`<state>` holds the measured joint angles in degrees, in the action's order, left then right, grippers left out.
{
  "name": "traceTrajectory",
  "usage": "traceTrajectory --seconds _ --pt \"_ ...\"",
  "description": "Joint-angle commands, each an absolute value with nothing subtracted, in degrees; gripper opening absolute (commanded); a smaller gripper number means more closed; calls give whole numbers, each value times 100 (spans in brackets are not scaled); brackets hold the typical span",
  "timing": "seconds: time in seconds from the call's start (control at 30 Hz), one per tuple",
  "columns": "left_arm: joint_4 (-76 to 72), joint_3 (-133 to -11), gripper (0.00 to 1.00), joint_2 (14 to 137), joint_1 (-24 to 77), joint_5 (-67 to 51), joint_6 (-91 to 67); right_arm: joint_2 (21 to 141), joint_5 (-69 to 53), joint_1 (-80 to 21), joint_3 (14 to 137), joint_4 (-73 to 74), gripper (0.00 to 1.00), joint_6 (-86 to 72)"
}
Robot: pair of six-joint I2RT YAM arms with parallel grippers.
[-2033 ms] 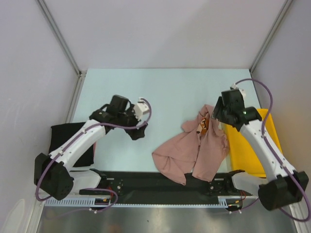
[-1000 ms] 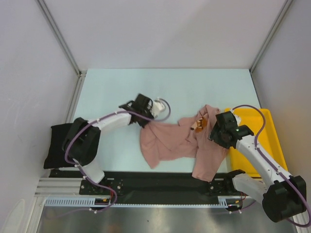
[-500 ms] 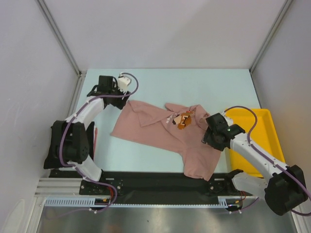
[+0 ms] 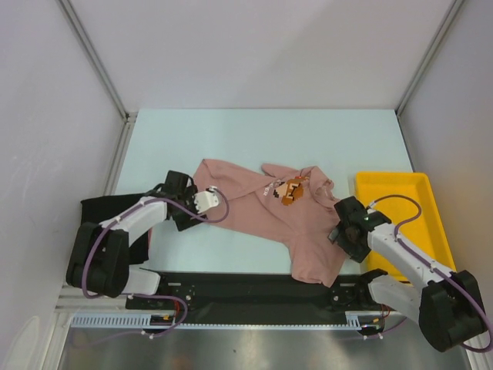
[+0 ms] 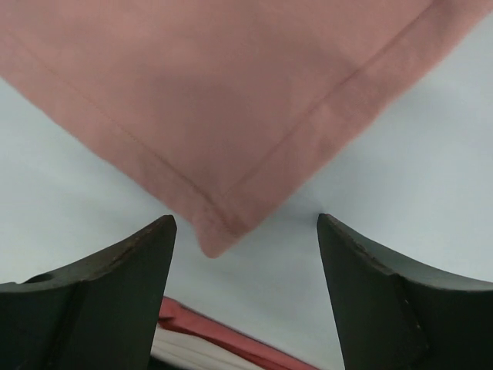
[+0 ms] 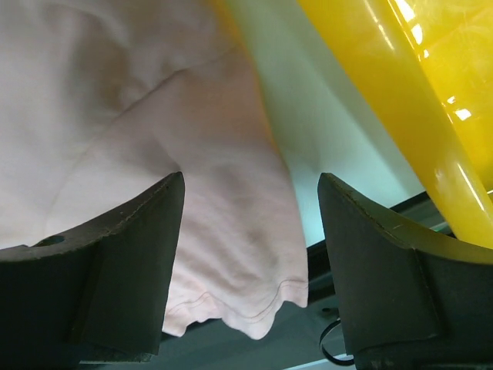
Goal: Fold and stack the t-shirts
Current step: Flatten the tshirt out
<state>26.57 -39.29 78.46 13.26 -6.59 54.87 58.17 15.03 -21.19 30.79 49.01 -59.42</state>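
The dusty pink t-shirt (image 4: 254, 208) lies spread out across the middle of the table, with its brown-orange print (image 4: 290, 189) facing up. Its near right end hangs over the table's front edge. My left gripper (image 4: 185, 210) is open and empty at the shirt's left edge. A corner of the pink shirt (image 5: 219, 231) lies between its fingers, untouched. My right gripper (image 4: 343, 233) is open and empty over the shirt's right part. The pink hem (image 6: 231, 301) lies between its fingers. The black t-shirt (image 4: 96, 212) lies at the far left, partly hidden by the left arm.
A yellow tray (image 4: 397, 185) stands at the right, close beside the right gripper; its rim also shows in the right wrist view (image 6: 370, 92). The black rail (image 4: 231, 289) runs along the table's front edge. Frame posts stand at the back corners.
The left gripper pulled the pink shirt out to the back left, let it go, and moved back to the shirt's near left edge. The right gripper moved clearly nearer. The shirt now lies spread.
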Motion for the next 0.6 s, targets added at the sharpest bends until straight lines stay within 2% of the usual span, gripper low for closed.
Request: traceTrajectory --seconds 0.0,0.13,0.2,0.23,0.27,0.33,0.37,0.4,0.57 --pt "1811 -3849 81 8136 1546 -177 6100 5985 1573 -2100 2980 4597 75 -6240" --pt "1258 -3990 76 8534 1538 -18 5749 6354 1635 -2100 2944 4378 73 -6083" --pt "1213 -4025 64 8578 1547 -18 5669 6477 1495 -2118 2944 4175 56 -5881" --pt "1195 -4017 57 8578 1547 -35 5608 6478 1433 -2153 2936 4105 45 -5836" --pt "1195 -3990 45 8561 1547 -96 5590 6425 1407 -2171 2970 4052 27 -5810" --pt "1213 -3938 32 8526 1547 -228 5555 6320 1363 -2223 3023 4026 14 -5740" --pt "1213 -3894 13 8517 1547 -255 5529 6267 1345 -2267 3137 4008 4 -5687" --pt "1204 -3885 0 8490 1538 -264 5494 6153 1345 -2268 3233 4043 0 -5591" --pt "2080 -4462 0 7834 1275 -579 4809 5845 1327 -2285 4313 4786 0 -5099"
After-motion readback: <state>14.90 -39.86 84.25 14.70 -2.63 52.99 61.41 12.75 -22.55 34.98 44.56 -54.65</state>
